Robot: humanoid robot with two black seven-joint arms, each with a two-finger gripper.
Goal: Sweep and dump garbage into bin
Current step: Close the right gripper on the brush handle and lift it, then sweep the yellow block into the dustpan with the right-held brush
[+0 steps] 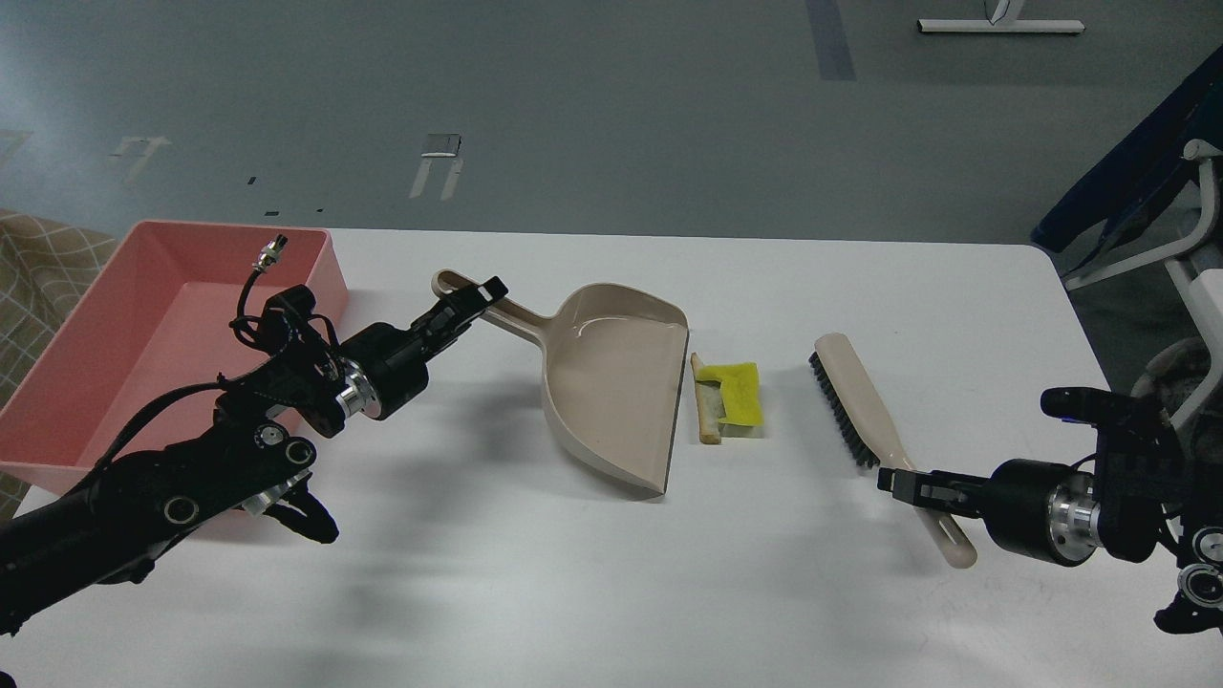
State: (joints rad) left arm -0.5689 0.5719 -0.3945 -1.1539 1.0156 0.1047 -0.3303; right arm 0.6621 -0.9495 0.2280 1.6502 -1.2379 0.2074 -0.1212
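Note:
The garbage, a yellow scrap with a tan stick, lies on the white table between the dustpan and the brush. The beige dustpan lies just left of it, its open lip facing the garbage. My left gripper is shut on the dustpan's handle. The beige brush with black bristles lies right of the garbage. My right gripper is shut on the brush's handle, near the bristles' near end. The pink bin stands at the table's far left and looks empty.
The white table ends at the right near my right arm. A chair with a white frame stands beyond the right edge. A checked cloth shows left of the bin.

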